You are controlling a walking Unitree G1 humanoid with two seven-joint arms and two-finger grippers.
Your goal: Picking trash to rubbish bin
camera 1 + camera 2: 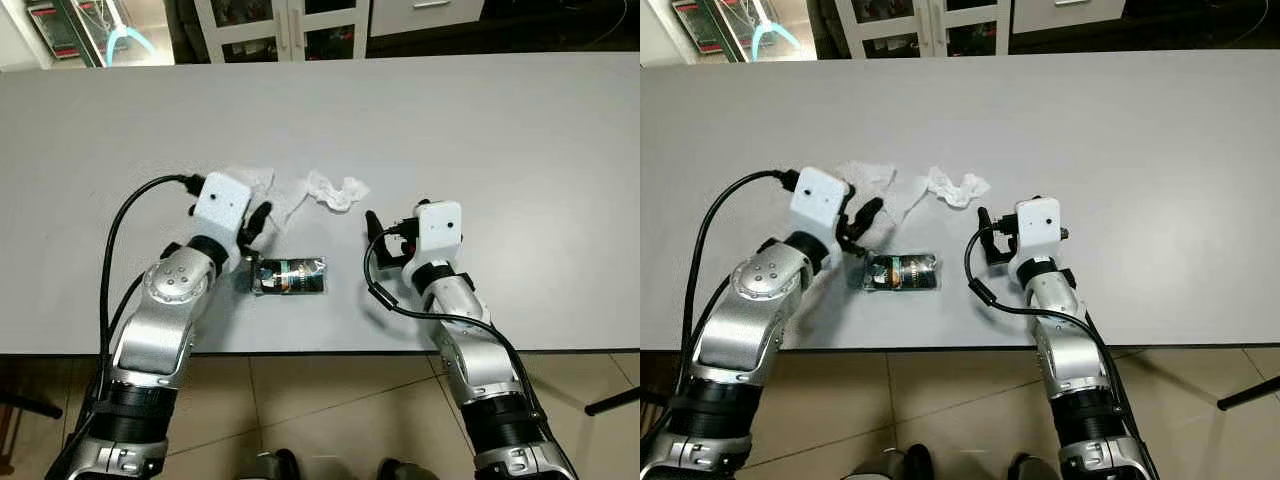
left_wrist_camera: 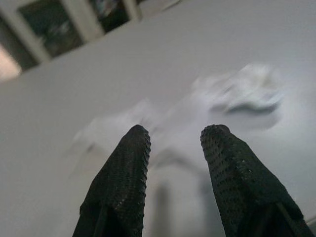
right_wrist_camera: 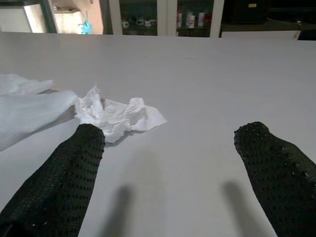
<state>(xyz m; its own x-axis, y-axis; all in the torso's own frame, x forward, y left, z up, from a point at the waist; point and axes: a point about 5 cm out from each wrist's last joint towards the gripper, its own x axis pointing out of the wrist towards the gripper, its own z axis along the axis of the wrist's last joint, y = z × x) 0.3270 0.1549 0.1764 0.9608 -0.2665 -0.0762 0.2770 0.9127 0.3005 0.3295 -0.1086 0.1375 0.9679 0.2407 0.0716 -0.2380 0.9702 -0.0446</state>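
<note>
1. The left gripper (image 1: 258, 222) hovers over the table (image 1: 520, 140) near its front edge, toward the left, with its jaws released and nothing between them. Its fingers (image 2: 123, 182) point at the flat tissue (image 1: 262, 185).
2. The flat tissue lies spread just beyond the left gripper, partly under it.
3. A dark wrapper (image 1: 289, 276) lies by the front edge, just beside the left gripper's wrist and between the two arms.
4. A crumpled tissue (image 1: 336, 190) sits right of the flat tissue, farther from the front edge than the wrapper; whether the two tissues touch cannot be told.
5. The right gripper (image 1: 385, 232) rests low near the front edge, right of the wrapper. Its jaws are spread wide and empty, and one finger (image 3: 59, 187) points just short of the crumpled tissue.
</note>
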